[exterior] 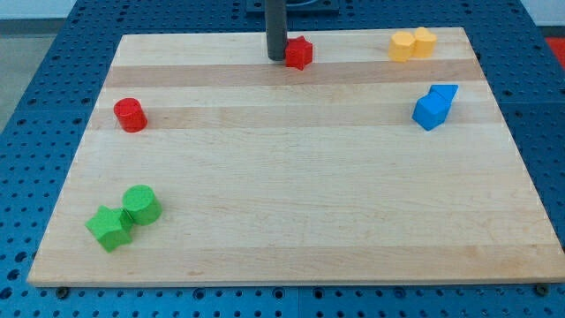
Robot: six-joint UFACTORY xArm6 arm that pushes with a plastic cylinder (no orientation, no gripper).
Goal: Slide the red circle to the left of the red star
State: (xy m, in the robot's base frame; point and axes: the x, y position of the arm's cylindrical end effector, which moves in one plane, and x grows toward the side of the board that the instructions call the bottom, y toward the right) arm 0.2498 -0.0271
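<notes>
My tip (277, 58) rests on the pale wooden counter (291, 194) at the view's top, just left of the red star block (299, 53), apparently touching it. The red circle block (130, 115) sits well apart, near the counter's left edge.

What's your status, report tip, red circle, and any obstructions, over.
My tip at the view's top, against the red star's left side. Red circle far off, lower left, untouched. No blocks between circle and star.
</notes>
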